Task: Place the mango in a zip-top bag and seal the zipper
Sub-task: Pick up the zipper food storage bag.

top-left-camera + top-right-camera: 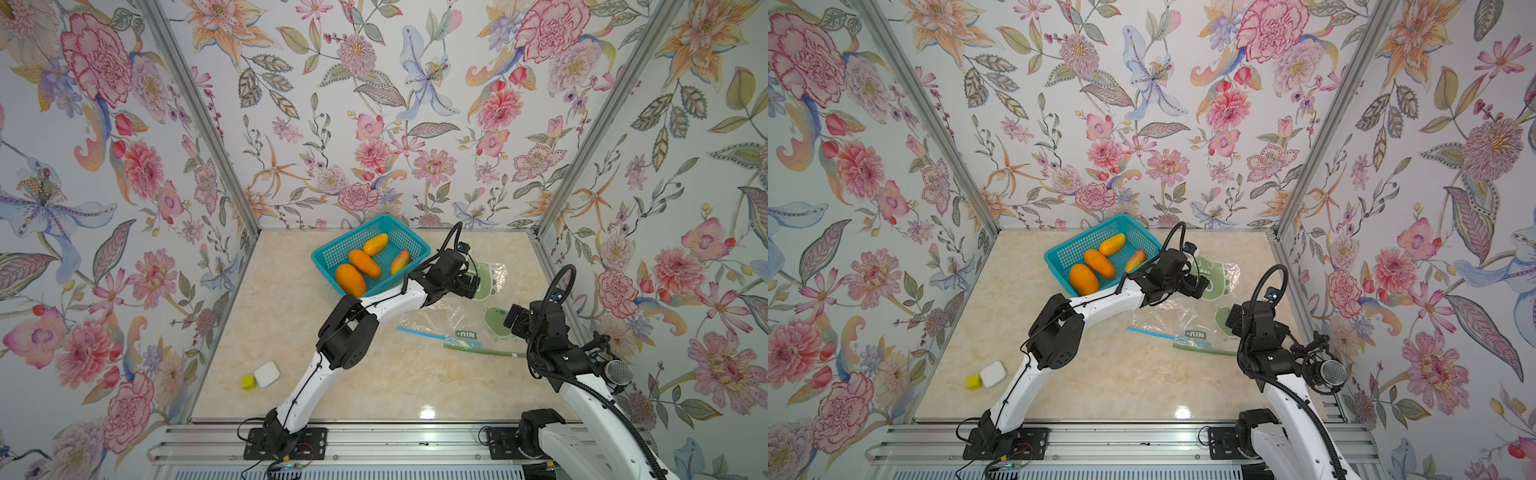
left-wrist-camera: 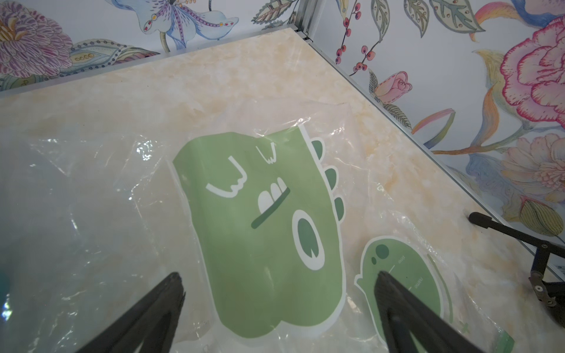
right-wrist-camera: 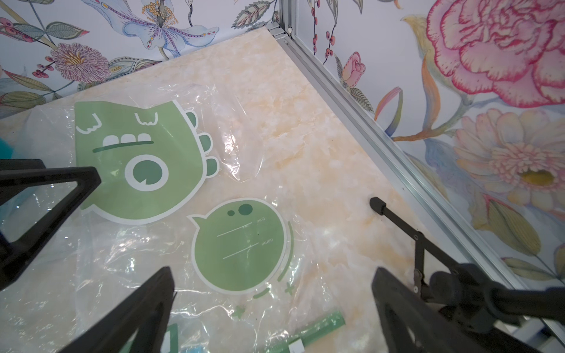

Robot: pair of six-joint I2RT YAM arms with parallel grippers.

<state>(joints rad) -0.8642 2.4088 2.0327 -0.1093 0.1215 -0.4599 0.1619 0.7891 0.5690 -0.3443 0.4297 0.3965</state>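
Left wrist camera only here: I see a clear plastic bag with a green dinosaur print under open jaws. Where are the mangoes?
Observer: Four orange and reddish mangoes lie in a teal plastic mesh basket, left of the left gripper, near the back wall.
Operator: Which edge opens?
Observer: The blue and green zipper strips run along the clear plastic bag's edge farthest from the back wall.
Operator: And the other arm?
Observer: The right gripper hangs open and empty over the bag's round green speech-bubble print.

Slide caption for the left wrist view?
Open left gripper hovers over the clear zip-top bag printed with a green dinosaur.
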